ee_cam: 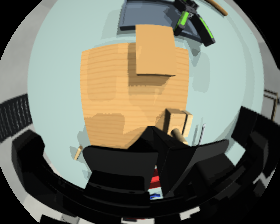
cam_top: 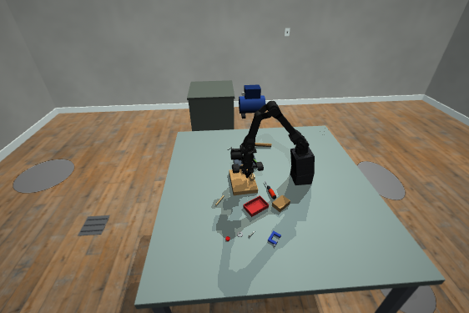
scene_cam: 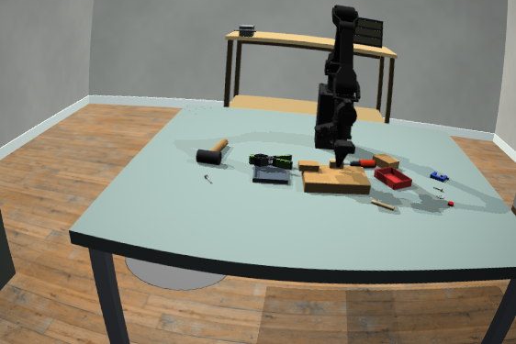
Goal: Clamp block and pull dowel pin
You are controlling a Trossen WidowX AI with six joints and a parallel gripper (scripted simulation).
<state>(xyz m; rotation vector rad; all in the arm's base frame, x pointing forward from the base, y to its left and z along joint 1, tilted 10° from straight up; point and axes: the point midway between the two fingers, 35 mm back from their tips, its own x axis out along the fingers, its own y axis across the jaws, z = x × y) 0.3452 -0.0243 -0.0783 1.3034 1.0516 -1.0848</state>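
Setting: on a pale green table (cam_top: pixel 200 253) (scene_cam: pixel 193 214), with a wooden board (cam_top: pixel 244 190) (scene_cam: pixel 337 184) (ee_cam: pixel 106 95) under the arm's tip.
Hidden: the small wooden block (cam_top: pixel 252 178) (scene_cam: pixel 333 163) (ee_cam: pixel 175 121) is partly covered by the gripper in the exterior view; in the top view it is tiny, and whether it touches the raised piece (ee_cam: pixel 188 120) beside it is hard to tell.
Dowel pin: standing out of the block, its near end (ee_cam: pixel 179 135) just beside the black fingers in the wrist view.
Gripper (cam_top: pixel 249 175) (scene_cam: pixel 340 165) (ee_cam: pixel 150 129): closed, nothing held, pointing down over the board; contact with the block cannot be made out.
Block: on the board, close to the fingertips, to their upper right in the wrist view.
Spring clamp (scene_cam: pixel 284 163) (ee_cam: pixel 185 20): green and black, away from the block, over a grey tray (scene_cam: pixel 271 181) (ee_cam: pixel 128 24).
In between: a larger raised wooden block (scene_cam: pixel 308 166) (ee_cam: pixel 155 50) at the board's clamp-side edge.
Around: red tray (cam_top: pixel 255 206) (scene_cam: pixel 392 178), screwdriver (cam_top: pixel 271 192) (scene_cam: pixel 366 163), mallet (scene_cam: pixel 208 157), loose wooden rod (cam_top: pixel 219 200) (scene_cam: pixel 383 205) (ee_cam: pixel 78 153).
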